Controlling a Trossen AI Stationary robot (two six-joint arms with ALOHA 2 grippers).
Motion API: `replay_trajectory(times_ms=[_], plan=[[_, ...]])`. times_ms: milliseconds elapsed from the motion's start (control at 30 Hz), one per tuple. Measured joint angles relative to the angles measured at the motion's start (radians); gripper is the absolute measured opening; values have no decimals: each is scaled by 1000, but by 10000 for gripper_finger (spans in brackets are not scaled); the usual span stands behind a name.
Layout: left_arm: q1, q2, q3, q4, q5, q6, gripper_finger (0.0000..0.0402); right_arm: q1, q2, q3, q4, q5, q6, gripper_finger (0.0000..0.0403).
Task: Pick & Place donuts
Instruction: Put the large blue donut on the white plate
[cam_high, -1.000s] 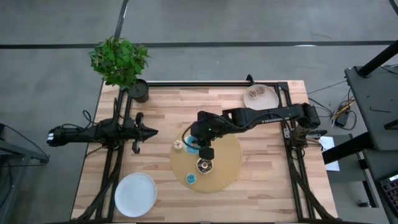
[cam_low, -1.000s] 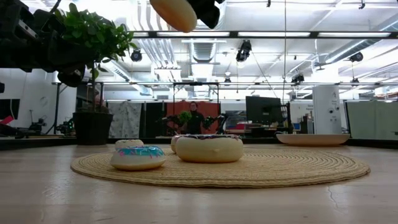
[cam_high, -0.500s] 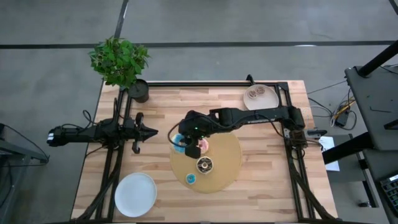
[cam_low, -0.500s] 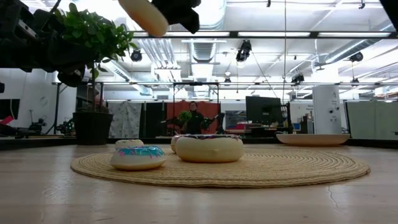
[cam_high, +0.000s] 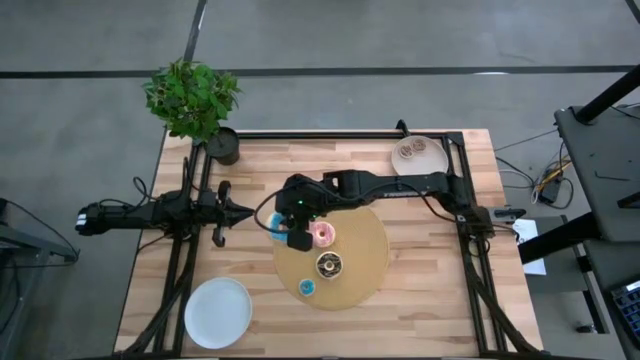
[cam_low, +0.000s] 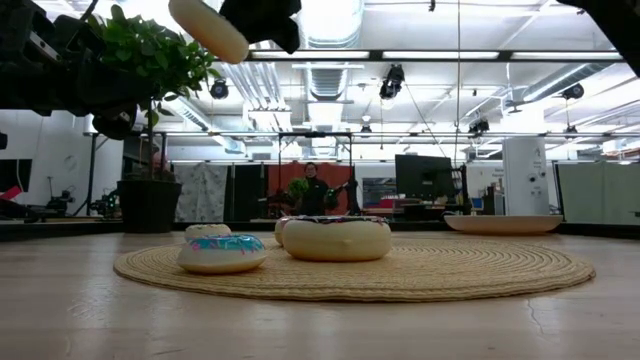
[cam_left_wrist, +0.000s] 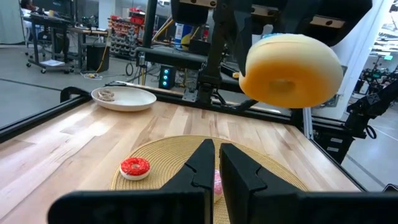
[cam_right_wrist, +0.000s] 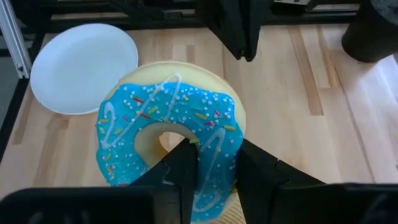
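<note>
My right gripper hangs high over the left edge of the round woven mat, shut on a large blue-iced donut; the low view shows that donut's cream underside. On the mat lie a pink donut, a chocolate donut, a small blue donut and a red donut. My left gripper waits shut at the table's left, pointing level toward the mat. My right gripper has one finger in the donut's hole and the other outside its rim, pinching the ring's near side between them. The fingers slant down from the table's right. The donut is lifted clear of the table, tilted, icing toward the wrist camera.
A white plate sits at the near left corner. A tan plate with small donuts lies at the far right. A potted plant stands at the far left corner. Bare wood lies between mat and white plate.
My right gripper has travelled toward the table's left edge with the blue donut, staying high and keeping its tilt. The pink donut, hidden under the arm before, now shows on the mat.
</note>
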Motion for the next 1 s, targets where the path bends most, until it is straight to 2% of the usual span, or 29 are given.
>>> replay_trajectory(times_ms=[300,900,1000], plan=[[0,0,0,0,0,0,0,-4,0,-1,-7,0,-14,79],[0,0,0,0,0,0,0,-3,0,-3,-8,0,-12,103],[0,0,0,1,-5,110,0,-3,0,-3,-8,0,-12,101]])
